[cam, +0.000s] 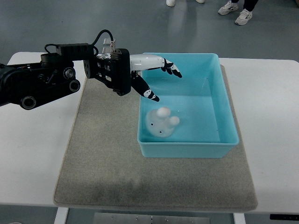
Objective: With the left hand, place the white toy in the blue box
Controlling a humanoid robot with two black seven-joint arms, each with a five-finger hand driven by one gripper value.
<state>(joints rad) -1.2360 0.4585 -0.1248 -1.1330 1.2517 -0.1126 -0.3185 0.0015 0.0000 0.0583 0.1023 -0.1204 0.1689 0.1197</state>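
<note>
The left hand (140, 77) reaches in from the worktop's left edge and hangs over the far-left rim of the blue box (224, 102), its fingers (168, 66) spread out and holding nothing; one finger points across the box's far-left corner, another angles down toward its inside. The white toy (161, 122) lies inside the blue box, in the front-left corner of its floor, just below the fingertips and apart from them. The box sits on a grey mat (103, 158) laid across the middle of the white worktop (271, 140), toward the mat's right side. Beyond the worktop's far edge, a person's shoes (236, 11) stand on the floor.
</note>
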